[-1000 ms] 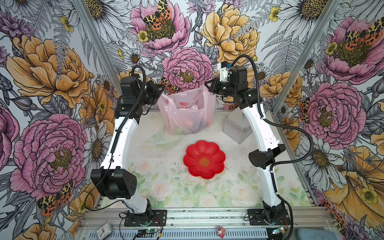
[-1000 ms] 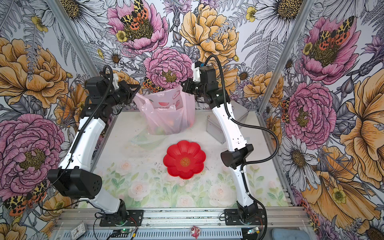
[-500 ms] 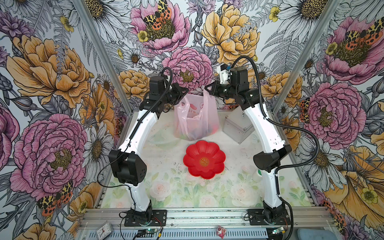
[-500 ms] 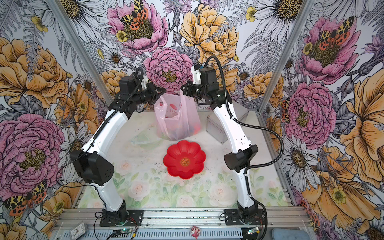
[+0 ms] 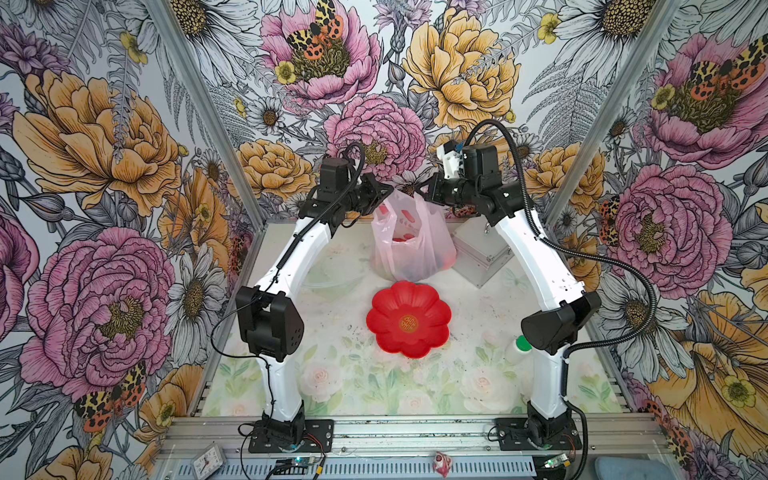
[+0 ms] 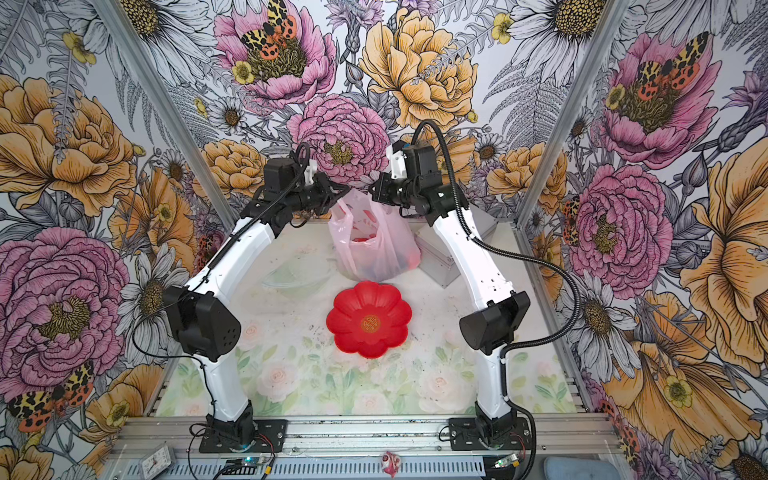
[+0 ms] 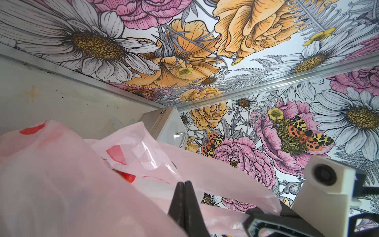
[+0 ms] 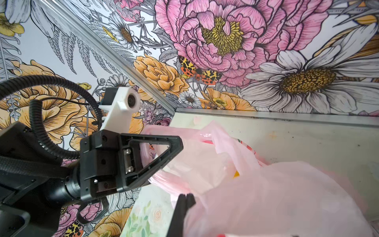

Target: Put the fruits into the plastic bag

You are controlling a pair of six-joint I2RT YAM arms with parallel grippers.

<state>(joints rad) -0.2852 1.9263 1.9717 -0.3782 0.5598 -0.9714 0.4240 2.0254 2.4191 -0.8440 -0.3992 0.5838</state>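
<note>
Left wrist view shows the left gripper (image 7: 184,182) pinched shut on a handle of the plastic bag (image 7: 67,184). The right gripper (image 8: 186,196) clamps the other handle; fruits (image 5: 445,259) show dimly inside.

Bold floral wallpaper (image 5: 124,137) of pink peonies, orange blooms, white daisies and spotted moths covers three walls. Aluminium posts (image 5: 203,108) mark the back corners. The pale desk (image 5: 353,374), printed with faint roses, ends at a metal rail (image 5: 415,432) under even light.

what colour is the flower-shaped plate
The plate is bright red with a gold centre emblem, clearest in a top view.
</note>
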